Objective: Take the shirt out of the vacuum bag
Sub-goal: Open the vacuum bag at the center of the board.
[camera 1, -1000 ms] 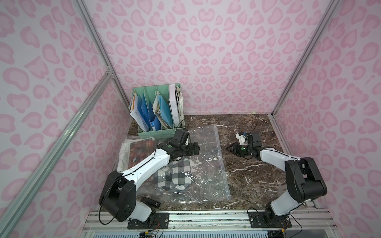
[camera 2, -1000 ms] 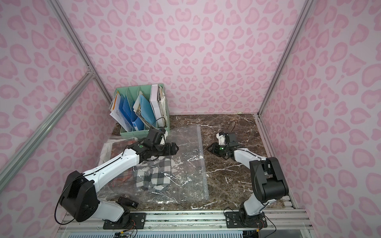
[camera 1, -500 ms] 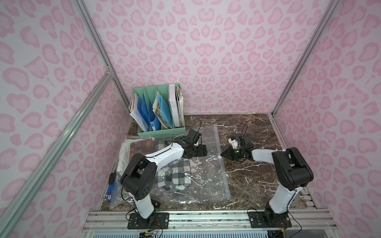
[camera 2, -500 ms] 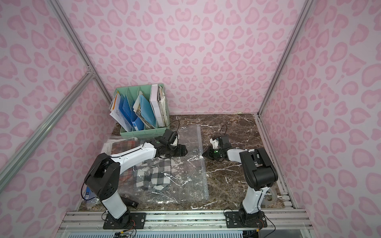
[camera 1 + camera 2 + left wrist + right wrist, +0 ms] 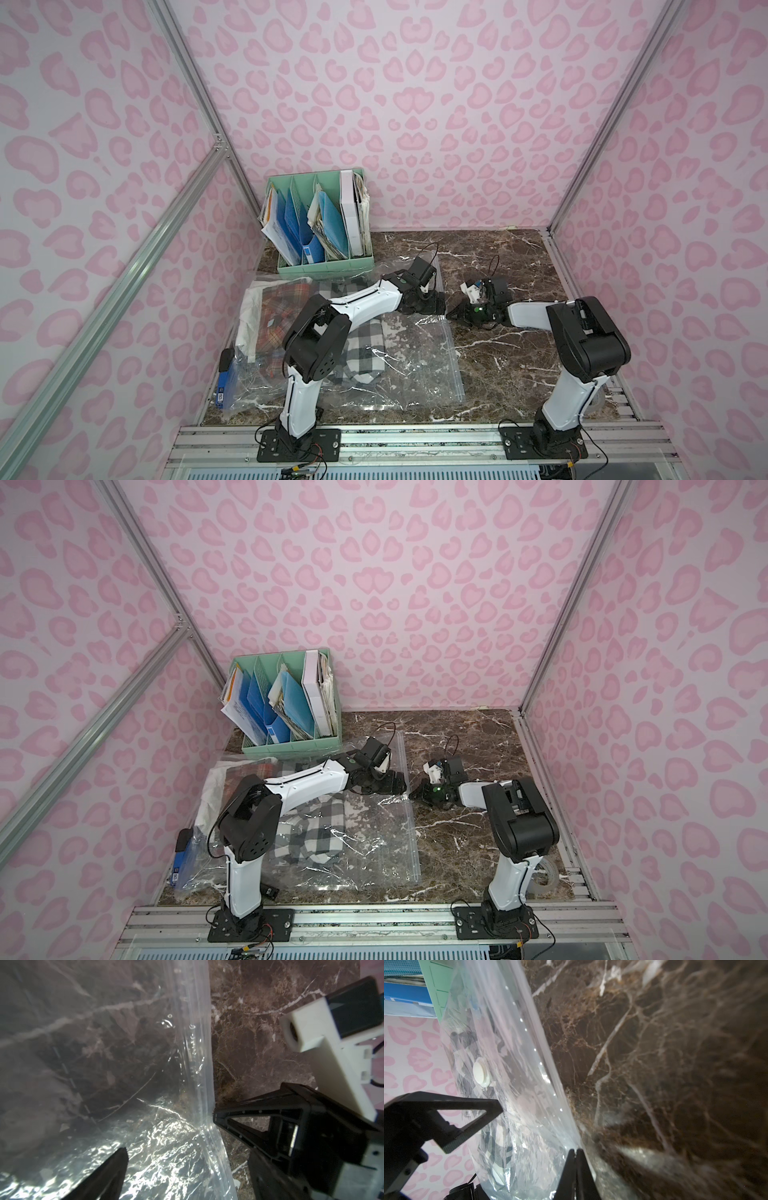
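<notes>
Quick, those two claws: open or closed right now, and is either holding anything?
Left claw: open, holding nothing, poised over the vacuum bag.
Right claw: closed, pinching the vacuum bag's edge.

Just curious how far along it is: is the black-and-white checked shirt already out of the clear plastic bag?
No, in a top view the checked shirt lies inside the vacuum bag, with glinting plastic over it.

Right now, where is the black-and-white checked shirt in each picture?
In a top view: checked shirt, left of centre, inside the vacuum bag.
In a top view: checked shirt, same place.
Left wrist: not visible.
Right wrist: seen through the plastic, near the right gripper.
Shared landmark: the bag's zip strip.
</notes>
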